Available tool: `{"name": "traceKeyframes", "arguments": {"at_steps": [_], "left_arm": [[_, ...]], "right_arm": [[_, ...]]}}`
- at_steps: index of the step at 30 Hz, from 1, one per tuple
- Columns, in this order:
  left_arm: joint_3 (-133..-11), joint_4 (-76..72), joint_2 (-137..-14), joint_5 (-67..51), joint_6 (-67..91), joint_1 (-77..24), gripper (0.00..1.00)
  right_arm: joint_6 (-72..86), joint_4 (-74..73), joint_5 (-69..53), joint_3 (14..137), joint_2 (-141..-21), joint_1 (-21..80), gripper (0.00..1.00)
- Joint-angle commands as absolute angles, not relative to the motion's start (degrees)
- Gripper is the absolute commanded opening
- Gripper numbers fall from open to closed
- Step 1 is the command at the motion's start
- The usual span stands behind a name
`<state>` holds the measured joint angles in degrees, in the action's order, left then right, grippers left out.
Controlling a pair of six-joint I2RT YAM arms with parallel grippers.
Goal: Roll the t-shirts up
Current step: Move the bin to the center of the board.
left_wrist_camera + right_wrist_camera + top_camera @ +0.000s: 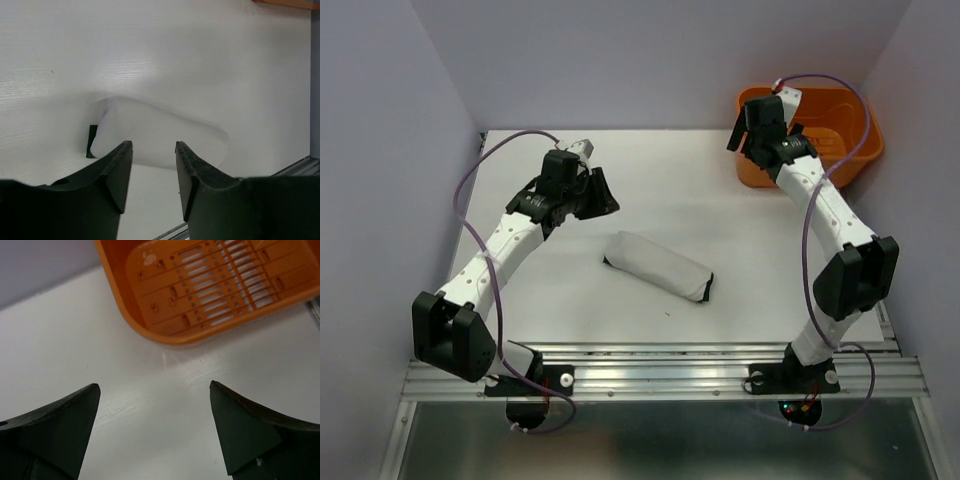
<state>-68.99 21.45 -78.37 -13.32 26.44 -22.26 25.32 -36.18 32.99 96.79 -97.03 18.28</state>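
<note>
Left gripper (153, 146) half-open, empty, rolled t-shirt (160, 129) just beyond it; right gripper (153, 386) wide, well apart.

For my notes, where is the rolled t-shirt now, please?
The t-shirt lies mid-table in the top view, near the left pincer, left of the orange basket.

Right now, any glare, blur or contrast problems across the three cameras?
Top external: even light, sharp, only a soft shadow under the rolled white cloth t-shirt. Left wrist: that roll barely separates from the white table; the left gripper's dark fingers up close look soft. Right wrist: small glare streak on the table beside the orange plastic basket; right gripper's fingers underexposed.
</note>
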Motion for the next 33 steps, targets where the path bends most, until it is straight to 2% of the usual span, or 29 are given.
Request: {"name": "traceKeyframes", "arguments": {"at_steps": [1,2,6,12,19,26,33], "left_arm": [[-67.50,22.67,-75.59,-14.24,24.52,-21.88,0.56],[-66.63,22.50,-75.24,-14.15,24.52,-21.80,0.65],[-65.83,22.15,-74.71,-14.68,24.70,-21.71,0.77],[-66.36,22.76,-75.15,-14.68,24.35,-21.45,0.77],[-65.83,22.41,-75.41,-15.64,24.08,-21.36,0.77],[-64.51,21.62,-75.94,-16.08,23.73,-21.36,0.77],[-62.05,21.27,-74.97,-15.73,24.52,-21.27,0.77]], "right_arm": [[18.55,-35.68,29.36,106.77,-105.45,13.72,0.96],[18.02,-35.60,28.75,110.18,-107.21,12.93,0.96],[15.39,-35.68,25.06,117.05,-114.68,11.61,0.98],[13.01,-35.86,17.50,122.52,-121.28,11.07,0.98],[10.73,-38.05,7.84,122.52,-121.47,11.07,0.93],[9.76,-38.23,-13.87,119.44,-117.60,11.60,0.92],[10.02,-40.69,-18.98,124.80,-120.23,17.13,0.91]]}}
